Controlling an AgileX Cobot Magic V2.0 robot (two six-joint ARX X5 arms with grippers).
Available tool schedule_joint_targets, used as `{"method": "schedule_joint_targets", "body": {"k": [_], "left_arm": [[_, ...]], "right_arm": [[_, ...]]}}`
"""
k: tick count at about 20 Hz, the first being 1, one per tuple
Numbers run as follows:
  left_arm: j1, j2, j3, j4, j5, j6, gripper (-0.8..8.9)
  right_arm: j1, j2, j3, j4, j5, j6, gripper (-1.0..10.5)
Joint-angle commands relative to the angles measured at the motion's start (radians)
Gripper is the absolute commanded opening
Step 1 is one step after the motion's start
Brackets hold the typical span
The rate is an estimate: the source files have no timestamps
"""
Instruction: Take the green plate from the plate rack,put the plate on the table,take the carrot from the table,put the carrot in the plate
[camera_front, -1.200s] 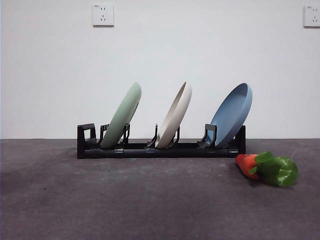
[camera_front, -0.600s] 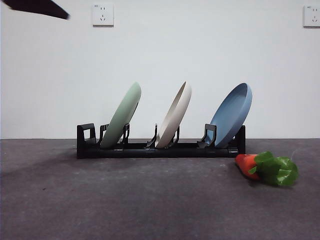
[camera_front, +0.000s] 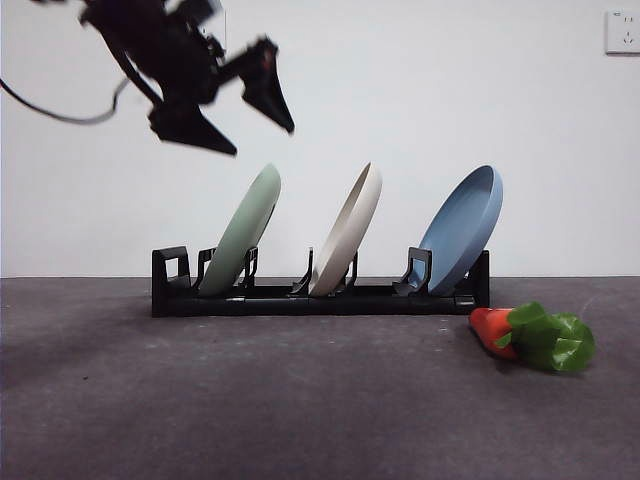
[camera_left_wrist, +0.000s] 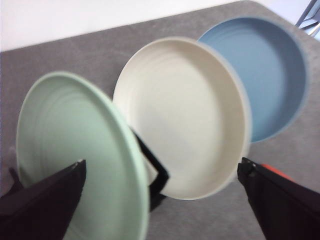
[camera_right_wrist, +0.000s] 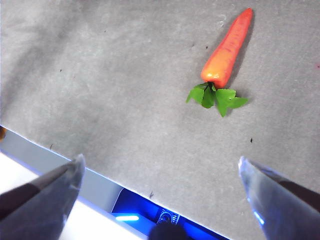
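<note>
The pale green plate (camera_front: 245, 235) leans in the leftmost slot of the black plate rack (camera_front: 300, 298) on the grey table (camera_front: 300, 410). My left gripper (camera_front: 262, 140) hangs open just above the plate's top rim, not touching it. In the left wrist view the green plate (camera_left_wrist: 75, 150) sits close in front of the left gripper (camera_left_wrist: 161, 167), whose jaws are spread wide. The carrot (camera_front: 530, 335) lies on the table right of the rack. The right wrist view shows the carrot (camera_right_wrist: 227, 50) ahead of my open, empty right gripper (camera_right_wrist: 161, 161).
A cream plate (camera_front: 348, 235) and a dusty-blue plate (camera_front: 462, 228) lean in the middle and right slots, also seen as the cream plate (camera_left_wrist: 185, 115) and the blue plate (camera_left_wrist: 265, 70). The table's edge (camera_right_wrist: 50, 150) runs near the right gripper.
The left arm has dropped in from the top left corner and now hangs large and dark above the green plate. Plates and carrot have not moved.
</note>
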Motion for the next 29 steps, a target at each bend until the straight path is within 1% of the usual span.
{"method": "schedule_joint_targets", "body": {"k": [1,4,5,8,11,13,16,20,22,24,25,29], "left_arm": [[-0.005,0.052,0.002,0.034,-0.026,0.010,5.97],[-0.005,0.102,0.002,0.044,-0.035,0.010,5.92],[-0.005,0.113,0.002,0.043,-0.039,0.010,5.72],[-0.006,0.127,0.002,0.039,-0.043,0.010,3.30],[-0.006,0.127,0.002,0.040,-0.030,0.010,1.45],[-0.006,0.127,0.002,0.033,-0.025,0.009,0.83],[-0.006,0.127,0.002,0.035,0.050,0.006,-0.08],[-0.005,0.126,0.002,0.035,0.060,-0.016,-0.07],[-0.003,0.126,0.003,0.036,0.087,-0.023,-0.07],[0.003,0.116,0.003,0.035,0.117,-0.052,-0.07],[0.005,0.106,0.003,0.038,0.130,-0.056,-0.07],[0.005,0.025,0.003,0.049,0.129,-0.070,-0.07]], "right_arm": [[-0.002,-0.001,0.002,0.004,-0.002,0.007,6.6],[-0.002,-0.001,0.002,0.004,-0.002,0.007,6.6],[-0.002,-0.001,0.002,0.004,-0.002,0.007,6.6],[-0.002,-0.001,0.002,0.005,-0.002,0.007,6.6],[-0.002,-0.001,0.002,0.005,-0.002,0.006,6.6],[-0.002,-0.001,0.002,0.005,-0.002,0.006,6.6],[-0.002,-0.001,0.002,0.005,-0.003,0.007,6.6],[-0.002,-0.001,0.002,0.005,-0.003,0.007,6.6],[-0.002,-0.001,0.002,0.005,-0.003,0.007,6.6],[-0.002,-0.001,0.002,0.005,-0.003,0.007,6.6],[-0.002,-0.001,0.002,0.005,-0.003,0.007,6.6],[-0.002,-0.001,0.002,0.005,-0.003,0.006,6.6]]}}
